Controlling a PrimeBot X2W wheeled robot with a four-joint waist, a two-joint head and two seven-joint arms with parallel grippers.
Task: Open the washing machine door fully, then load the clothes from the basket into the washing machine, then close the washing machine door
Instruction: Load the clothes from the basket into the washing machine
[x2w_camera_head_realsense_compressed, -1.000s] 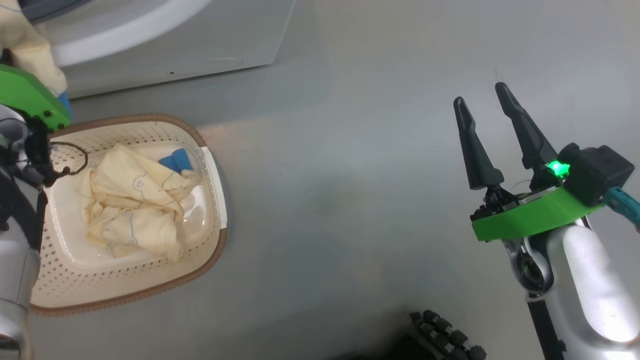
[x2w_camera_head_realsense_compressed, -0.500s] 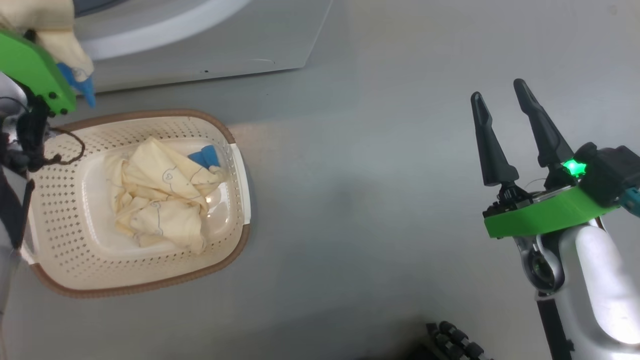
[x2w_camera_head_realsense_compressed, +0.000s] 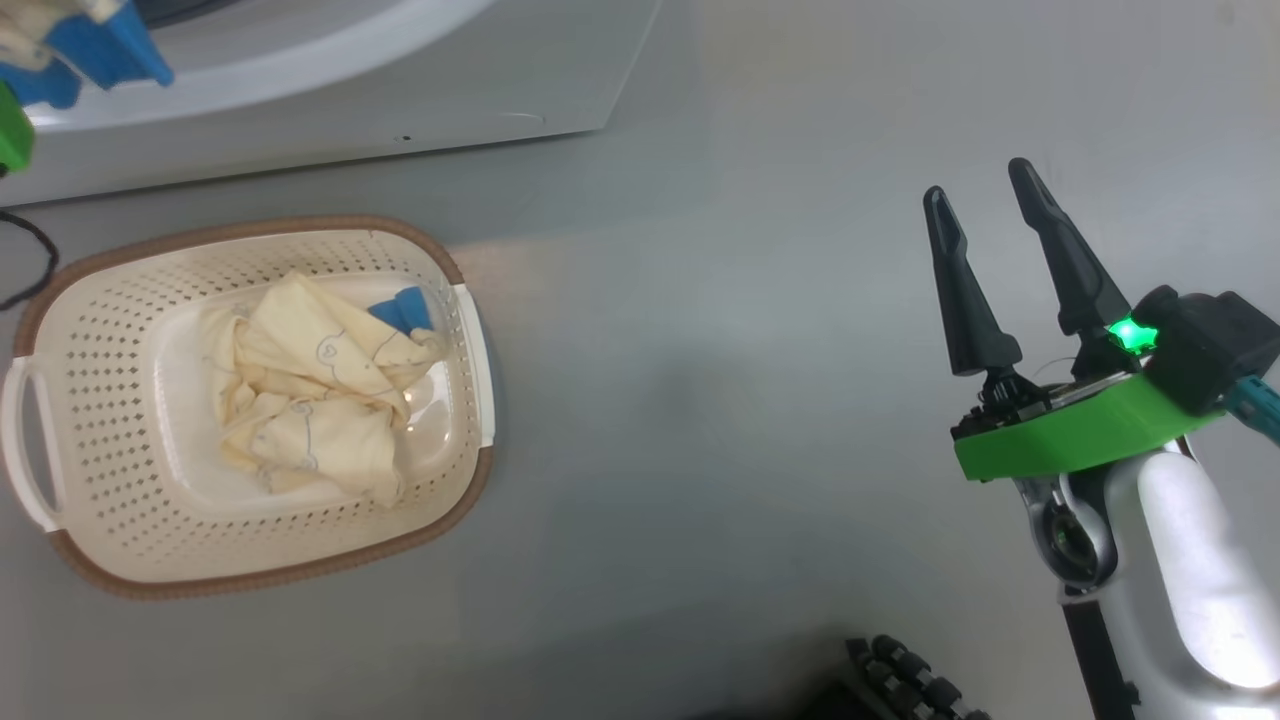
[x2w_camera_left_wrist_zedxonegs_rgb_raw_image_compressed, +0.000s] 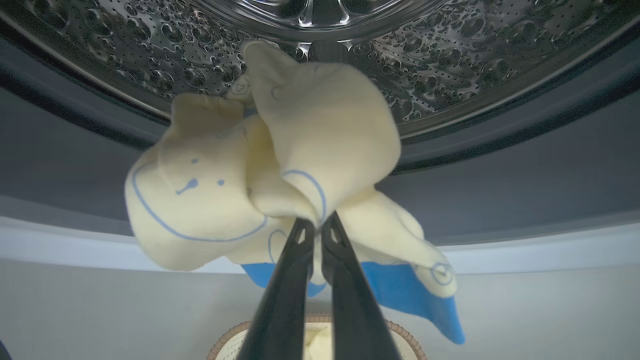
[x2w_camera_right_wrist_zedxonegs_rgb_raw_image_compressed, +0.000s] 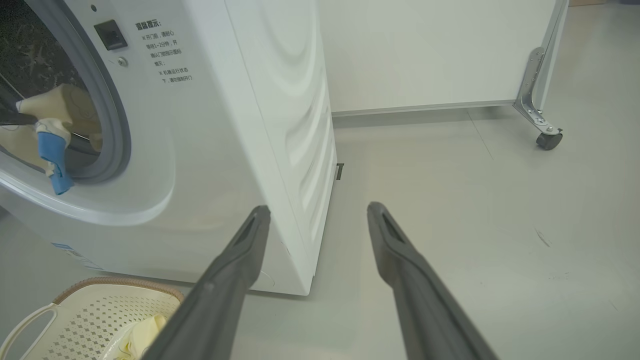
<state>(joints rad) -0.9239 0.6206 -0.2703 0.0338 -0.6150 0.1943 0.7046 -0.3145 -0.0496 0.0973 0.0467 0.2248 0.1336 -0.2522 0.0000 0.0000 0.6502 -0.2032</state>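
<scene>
Left tool (x2w_camera_left_wrist_zedxonegs_rgb_raw_image_compressed: 314, 227): pinching a cream garment (x2w_camera_left_wrist_zedxonegs_rgb_raw_image_compressed: 320, 135) (blue patch dangling) before the drum (x2w_camera_left_wrist_zedxonegs_rgb_raw_image_compressed: 150, 45)
Right tool (x2w_camera_head_realsense_compressed: 978, 182): spread, empty
Basket (x2w_camera_head_realsense_compressed: 120, 540): more clothes (x2w_camera_head_realsense_compressed: 300, 400) inside

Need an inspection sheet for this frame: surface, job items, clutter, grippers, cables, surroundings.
Surface: grey floor, a few faint scuffs in the right wrist view.
Job's things: washer with its opening exposed; basket on the floor before it, holding a crumpled cream garment; held garment, cream with a blue patch, at the drum mouth.
Clutter: nothing seen.
Grippers: left gripper shut on the held garment; right gripper open, above the floor, fingers holding nothing.
Cables: black cable by the basket's left end.
Surroundings: white panel on a caster behind the washer.
</scene>
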